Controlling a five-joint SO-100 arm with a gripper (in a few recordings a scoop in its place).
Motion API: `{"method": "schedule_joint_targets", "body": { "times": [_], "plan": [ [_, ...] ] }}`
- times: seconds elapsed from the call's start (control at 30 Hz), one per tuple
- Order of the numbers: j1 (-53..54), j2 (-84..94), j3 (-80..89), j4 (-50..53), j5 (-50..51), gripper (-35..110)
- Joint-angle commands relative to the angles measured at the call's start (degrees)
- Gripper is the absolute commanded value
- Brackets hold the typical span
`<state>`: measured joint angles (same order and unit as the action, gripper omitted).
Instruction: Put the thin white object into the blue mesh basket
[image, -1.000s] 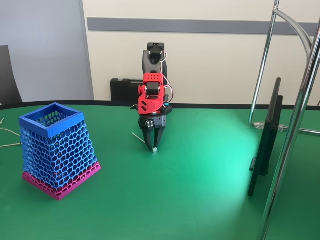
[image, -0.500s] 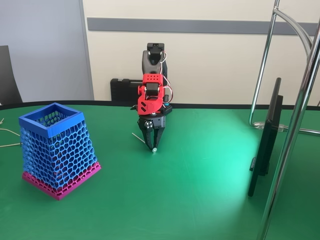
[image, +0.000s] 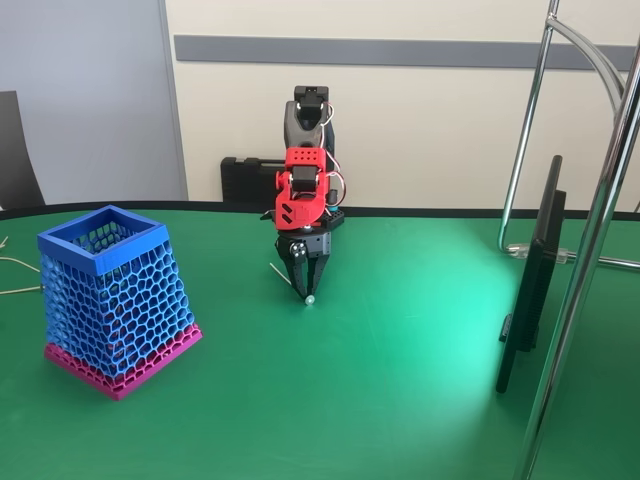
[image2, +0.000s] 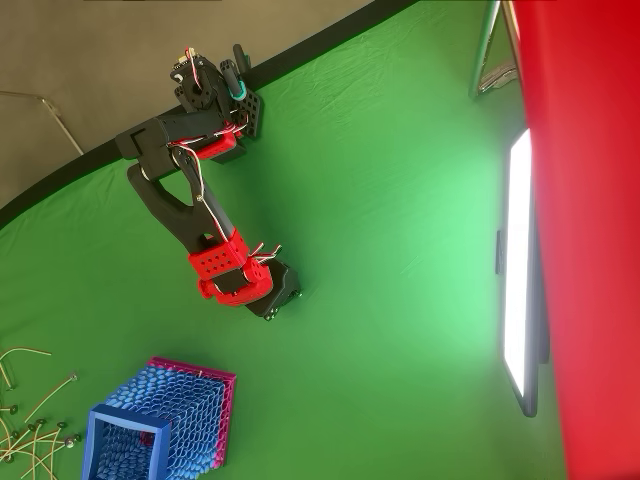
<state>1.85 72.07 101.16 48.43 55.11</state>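
The blue mesh basket (image: 112, 298) with its pink base band stands on the green table at the left, also seen from above (image2: 160, 422). My red and black arm points straight down at the table's middle. My gripper (image: 303, 288) is shut on the thin white object (image: 285, 277), which slants from upper left down to a pale rounded tip (image: 311, 298) just over the cloth. From overhead the gripper (image2: 273, 304) sits under the wrist, up and right of the basket, and the stick is hidden there.
A dark monitor (image: 529, 280) stands edge-on at the right, with chrome stand tubes (image: 590, 250) beside it. Thin white wires (image: 14, 277) lie left of the basket, and several thin sticks (image2: 30, 430) show at the overhead view's lower left.
The stick's free left end has tilted up a little in the closed fingers. The arm has barely moved and the basket has stayed put.
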Motion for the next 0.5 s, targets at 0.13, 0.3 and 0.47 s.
{"method": "schedule_joint_targets", "body": {
  "times": [0.13, 0.3, 0.47],
  "plan": [
    [-0.7, 0.6, -4.7, 1.2, -1.8, 5],
    [-0.2, 1.8, -9.4, 4.3, -4.6, 3],
    [0.8, 2.0, -14.8, 4.4, -12.7, 2]
  ]
}}
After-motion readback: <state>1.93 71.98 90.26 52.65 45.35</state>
